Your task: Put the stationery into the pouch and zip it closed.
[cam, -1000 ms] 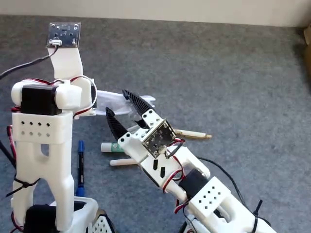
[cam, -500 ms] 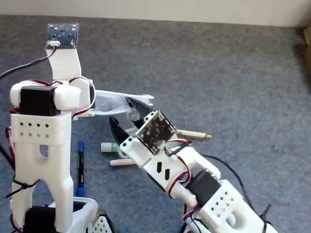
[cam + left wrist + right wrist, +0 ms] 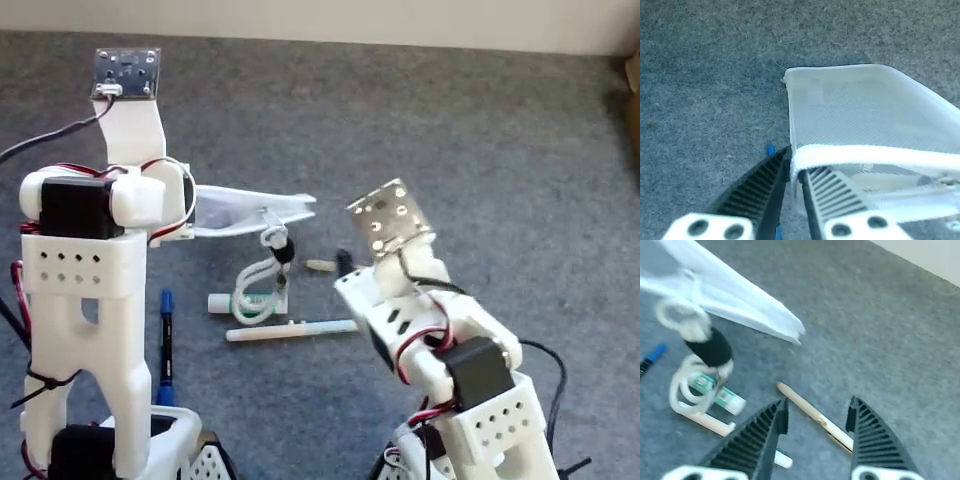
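Pouch (image 3: pixel 855 110) in left tool (image 3: pixel 794 167) (by rim)

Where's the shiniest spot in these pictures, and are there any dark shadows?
High view: the flat square board on the right arm's wrist catches the light and shines most; shadows on the grey carpet are soft and faint. Left wrist view: light passes through the white mesh pouch, which glows. Right wrist view: the pouch and the pale wall are brightest.

Over the grey carpeted bench (image 3: pixel 500 150), the white mesh pouch (image 3: pixel 250 212) is held up behind the long white pen (image 3: pixel 290 329); the blue-capped pen (image 3: pixel 165 340) lies left of that pen.
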Tool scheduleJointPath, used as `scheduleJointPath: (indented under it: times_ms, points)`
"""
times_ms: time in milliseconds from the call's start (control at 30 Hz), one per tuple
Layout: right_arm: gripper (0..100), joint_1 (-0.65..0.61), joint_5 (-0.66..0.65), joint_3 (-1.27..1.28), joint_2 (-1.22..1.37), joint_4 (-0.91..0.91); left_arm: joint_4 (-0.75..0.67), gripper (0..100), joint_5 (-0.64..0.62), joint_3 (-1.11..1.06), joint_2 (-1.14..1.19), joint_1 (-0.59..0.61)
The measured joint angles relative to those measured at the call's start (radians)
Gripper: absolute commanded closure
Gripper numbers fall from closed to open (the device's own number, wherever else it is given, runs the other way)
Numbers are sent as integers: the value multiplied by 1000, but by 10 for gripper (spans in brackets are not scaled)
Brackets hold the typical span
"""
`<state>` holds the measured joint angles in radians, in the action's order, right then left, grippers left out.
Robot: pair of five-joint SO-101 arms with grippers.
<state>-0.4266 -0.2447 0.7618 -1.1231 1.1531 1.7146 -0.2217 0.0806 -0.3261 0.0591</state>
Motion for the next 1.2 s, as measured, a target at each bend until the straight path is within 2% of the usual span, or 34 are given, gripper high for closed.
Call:
scheduleJointPath:
  times_ms: [200, 333, 467, 833, 1000, 1200]
  points:
    - [818, 37, -190, 169, -2, -6, 0, 993, 0, 0, -11, 75]
    - [818, 44, -256, 307, -2, -112, 0, 993, 0, -17, -69, 92]
    - [818, 40, -272, 374, -2, -181, 0, 992, 0, -54, -109, 94]
    - [818, 40, -272, 376, 12, -193, -44, 990, -2, -101, -130, 98]
    - [818, 20, -272, 305, 183, -193, -46, 989, -2, -101, -130, 172]
    - [818, -3, -272, 124, 468, -193, -46, 989, -2, -103, -130, 201]
